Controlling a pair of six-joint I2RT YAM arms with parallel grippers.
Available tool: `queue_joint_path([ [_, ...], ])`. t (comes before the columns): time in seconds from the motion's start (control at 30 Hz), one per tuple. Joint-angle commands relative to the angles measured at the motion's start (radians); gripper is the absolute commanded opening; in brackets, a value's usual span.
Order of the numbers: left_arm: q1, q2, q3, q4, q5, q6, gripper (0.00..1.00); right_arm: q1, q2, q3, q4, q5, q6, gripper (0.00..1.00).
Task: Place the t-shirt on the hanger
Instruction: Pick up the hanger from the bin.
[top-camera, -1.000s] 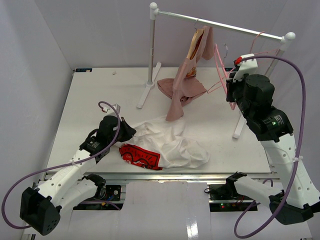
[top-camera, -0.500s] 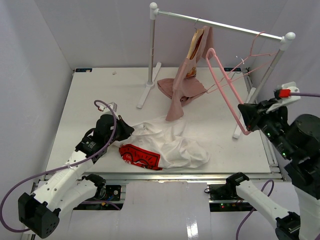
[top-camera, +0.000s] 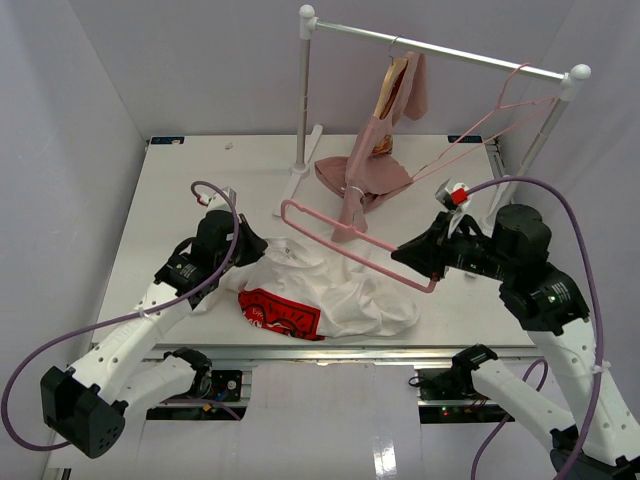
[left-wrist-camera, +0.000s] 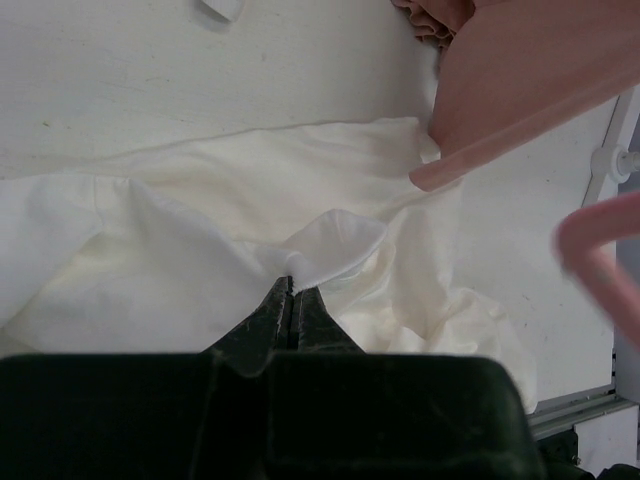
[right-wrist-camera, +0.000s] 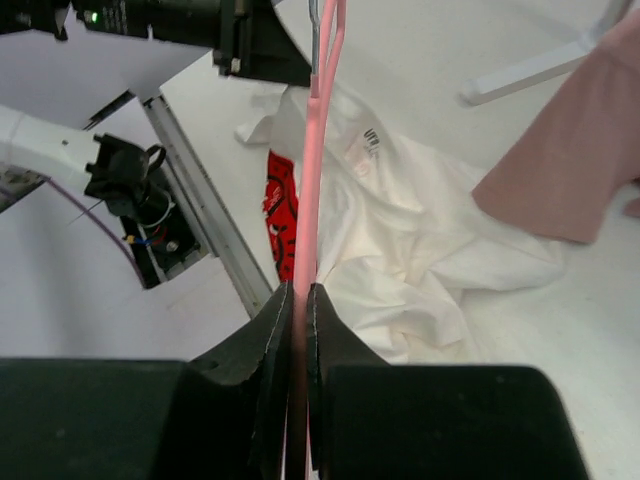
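The white t-shirt (top-camera: 345, 290) lies crumpled near the table's front edge, its red graphic (top-camera: 282, 313) at the front left. My left gripper (top-camera: 255, 250) is shut on a fold of the t-shirt (left-wrist-camera: 330, 240) at its left side. My right gripper (top-camera: 418, 262) is shut on the light-pink hanger (top-camera: 340, 238), which it holds level above the t-shirt, stretching left from the jaws. In the right wrist view the hanger (right-wrist-camera: 318, 150) runs straight out from my shut gripper (right-wrist-camera: 301, 292) over the t-shirt (right-wrist-camera: 420, 250).
A white garment rack (top-camera: 440, 48) stands at the back with a dusty-pink garment (top-camera: 375, 165) hanging from it down onto the table. Another pink hanger (top-camera: 505, 105) hangs near the rack's right post. The rack's feet (top-camera: 296, 178) rest on the table.
My right arm has swung the hanger down from beside the rack, leftward, to just above the t-shirt. My left gripper has lifted its fold of cloth slightly toward the back.
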Motion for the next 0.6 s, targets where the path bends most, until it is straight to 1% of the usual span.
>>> queue_joint_path([
  [0.0, 0.024, 0.032, 0.108, -0.021, -0.032, 0.043, 0.00, -0.001, -0.051, -0.071, 0.159, -0.206, -0.026, 0.08],
  [0.13, 0.027, 0.031, 0.179, -0.050, -0.045, 0.057, 0.00, -0.002, -0.088, -0.178, 0.137, -0.229, -0.085, 0.08],
  [0.27, 0.028, 0.024, 0.208, -0.073, -0.042, 0.069, 0.00, -0.001, -0.159, -0.277, 0.201, -0.218, -0.073, 0.08],
  [0.4, 0.028, -0.002, 0.193, -0.073, -0.017, 0.062, 0.00, 0.001, -0.161, -0.285, 0.210, -0.143, -0.078, 0.08],
  [0.57, 0.028, -0.022, 0.179, -0.075, -0.001, 0.075, 0.00, 0.000, -0.133, -0.278, 0.246, -0.117, -0.082, 0.08],
])
